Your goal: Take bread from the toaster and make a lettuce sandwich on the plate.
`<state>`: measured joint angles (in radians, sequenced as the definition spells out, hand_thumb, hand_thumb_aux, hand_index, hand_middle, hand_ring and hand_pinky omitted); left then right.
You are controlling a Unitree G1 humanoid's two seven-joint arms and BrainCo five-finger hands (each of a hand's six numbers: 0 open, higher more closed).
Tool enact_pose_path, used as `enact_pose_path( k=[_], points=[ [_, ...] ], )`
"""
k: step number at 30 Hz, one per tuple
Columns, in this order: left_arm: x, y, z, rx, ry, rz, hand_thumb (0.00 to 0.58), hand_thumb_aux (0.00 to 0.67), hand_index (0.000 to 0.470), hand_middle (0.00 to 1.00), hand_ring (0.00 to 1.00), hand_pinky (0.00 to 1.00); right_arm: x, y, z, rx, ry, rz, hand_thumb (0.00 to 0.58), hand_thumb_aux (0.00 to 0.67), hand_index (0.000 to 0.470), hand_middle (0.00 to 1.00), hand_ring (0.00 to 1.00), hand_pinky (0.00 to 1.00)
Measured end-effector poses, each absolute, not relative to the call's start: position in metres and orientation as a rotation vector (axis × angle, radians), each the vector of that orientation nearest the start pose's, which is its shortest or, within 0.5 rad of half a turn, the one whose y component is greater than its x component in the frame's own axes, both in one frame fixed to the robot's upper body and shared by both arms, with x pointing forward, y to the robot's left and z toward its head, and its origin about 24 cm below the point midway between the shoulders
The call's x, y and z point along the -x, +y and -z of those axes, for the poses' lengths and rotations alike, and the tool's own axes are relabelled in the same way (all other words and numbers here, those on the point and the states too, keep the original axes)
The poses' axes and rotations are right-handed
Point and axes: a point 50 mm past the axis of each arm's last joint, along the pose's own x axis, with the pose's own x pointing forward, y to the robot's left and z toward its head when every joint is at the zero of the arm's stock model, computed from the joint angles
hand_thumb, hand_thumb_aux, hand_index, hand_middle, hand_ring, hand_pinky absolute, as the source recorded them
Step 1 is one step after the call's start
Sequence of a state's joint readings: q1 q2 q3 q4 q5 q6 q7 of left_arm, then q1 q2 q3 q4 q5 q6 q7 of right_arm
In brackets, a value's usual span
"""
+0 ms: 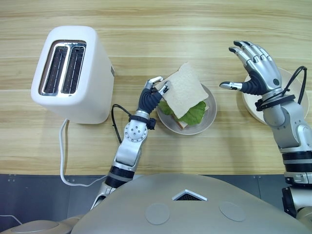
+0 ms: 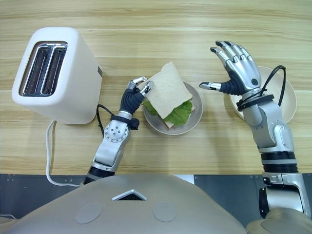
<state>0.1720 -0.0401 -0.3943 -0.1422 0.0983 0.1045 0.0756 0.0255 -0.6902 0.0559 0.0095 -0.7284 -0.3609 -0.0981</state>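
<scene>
Plate: a round, shallow plate is set at the middle of the table; 1 bottom slice is seen lying in it, with a lettuce leaf on top.
Top slice of bread: it is held tilted over the lettuce, its near part resting on the leaf and its far corner raised past the plate's rim.
Left hand: it is placed just left of the plate; its fingertips are closed in a pinch on the left edge of the top slice of bread.
Right hand: it is held above the table to the right of the plate, fingers spread wide and nothing gripped.
Second plate: it is found at the right, partly covered by the right hand and wrist.
Toaster: a white toaster is stood at the far left, well apart from the plate; its 2 slots are seen dark inside.
Cords: a white cord is led from the toaster over the near table edge; a black cable is looped beside the left wrist.
Open room: bare wood is seen behind the plates and between the toaster and the left hand.
</scene>
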Motion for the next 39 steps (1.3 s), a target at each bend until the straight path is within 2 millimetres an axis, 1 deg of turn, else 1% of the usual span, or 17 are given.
enact_pose_path(
  k=[3, 6, 8, 9, 12, 14, 19, 22, 24, 25, 27, 30, 31, 34, 39],
  points=[
    [-0.206, 0.054, -0.041, -0.029, 0.089, 0.276, 0.58, 0.67, 0.47, 1.0, 1.0, 1.0, -0.236, -0.222, -0.078, 1.364, -0.335, -0.286, 0.0, 0.0, 0.0, 0.0, 0.0, 0.0],
    [-0.208, 0.058, -0.054, -0.094, 0.048, 0.229, 0.58, 0.67, 0.47, 1.0, 1.0, 1.0, -0.23, -0.218, -0.069, 1.348, -0.318, -0.315, 0.0, 0.0, 0.0, 0.0, 0.0, 0.0],
    [-0.208, 0.054, -0.066, -0.161, -0.01, 0.229, 0.58, 0.67, 0.47, 1.0, 1.0, 1.0, -0.228, -0.214, -0.071, 1.34, -0.335, -0.321, 0.0, 0.0, 0.0, 0.0, 0.0, 0.0],
    [-0.208, 0.053, -0.069, -0.19, -0.025, 0.223, 0.58, 0.67, 0.47, 1.0, 1.0, 1.0, -0.227, -0.211, -0.073, 1.333, -0.355, -0.32, 0.0, 0.0, 0.0, 0.0, 0.0, 0.0],
    [-0.206, 0.051, -0.07, -0.309, -0.065, 0.199, 0.58, 0.67, 0.47, 1.0, 1.0, 1.0, -0.223, -0.206, -0.077, 1.319, -0.387, -0.313, 0.0, 0.0, 0.0, 0.0, 0.0, 0.0],
    [-0.204, 0.049, -0.067, -0.355, -0.071, 0.199, 0.58, 0.67, 0.47, 1.0, 1.0, 1.0, -0.221, -0.206, -0.08, 1.311, -0.407, -0.29, 0.0, 0.0, 0.0, 0.0, 0.0, 0.0],
    [-0.198, 0.046, -0.047, -0.424, -0.014, 0.221, 0.58, 0.67, 0.47, 1.0, 1.0, 1.0, -0.219, -0.206, -0.098, 1.292, -0.478, -0.172, 0.0, 0.0, 0.0, 0.0, 0.0, 0.0],
    [-0.195, 0.046, -0.037, -0.425, 0.021, 0.231, 0.58, 0.67, 0.47, 1.0, 1.0, 1.0, -0.218, -0.206, -0.106, 1.295, -0.506, -0.134, 0.0, 0.0, 0.0, 0.0, 0.0, 0.0],
    [-0.193, 0.046, -0.034, -0.421, 0.032, 0.23, 0.58, 0.67, 0.47, 1.0, 1.0, 1.0, -0.217, -0.202, -0.105, 1.297, -0.515, -0.142, 0.0, 0.0, 0.0, 0.0, 0.0, 0.0],
    [-0.193, 0.046, -0.034, -0.419, 0.031, 0.23, 0.58, 0.67, 0.47, 1.0, 1.0, 1.0, -0.215, -0.2, -0.102, 1.304, -0.513, -0.157, 0.0, 0.0, 0.0, 0.0, 0.0, 0.0],
    [-0.193, 0.046, -0.032, -0.418, 0.036, 0.226, 0.58, 0.67, 0.47, 1.0, 1.0, 1.0, -0.207, -0.189, -0.089, 1.298, -0.5, -0.24, 0.0, 0.0, 0.0, 0.0, 0.0, 0.0],
    [-0.192, 0.045, -0.026, -0.405, 0.057, 0.23, 0.58, 0.67, 0.47, 1.0, 1.0, 1.0, -0.191, -0.17, -0.065, 1.298, -0.443, -0.443, 0.0, 0.0, 0.0, 0.0, 0.0, 0.0],
    [-0.192, 0.044, -0.024, -0.405, 0.065, 0.229, 0.58, 0.67, 0.47, 1.0, 1.0, 1.0, -0.186, -0.167, -0.059, 1.302, -0.421, -0.495, 0.0, 0.0, 0.0, 0.0, 0.0, 0.0],
    [-0.192, 0.043, -0.019, -0.4, 0.072, 0.222, 0.58, 0.67, 0.47, 1.0, 1.0, 1.0, -0.181, -0.165, -0.052, 1.325, -0.38, -0.588, 0.0, 0.0, 0.0, 0.0, 0.0, 0.0],
    [-0.196, 0.038, -0.012, -0.392, 0.077, 0.219, 0.58, 0.67, 0.47, 1.0, 1.0, 1.0, -0.181, -0.164, -0.05, 1.338, -0.365, -0.632, 0.0, 0.0, 0.0, 0.0, 0.0, 0.0]
  ],
)
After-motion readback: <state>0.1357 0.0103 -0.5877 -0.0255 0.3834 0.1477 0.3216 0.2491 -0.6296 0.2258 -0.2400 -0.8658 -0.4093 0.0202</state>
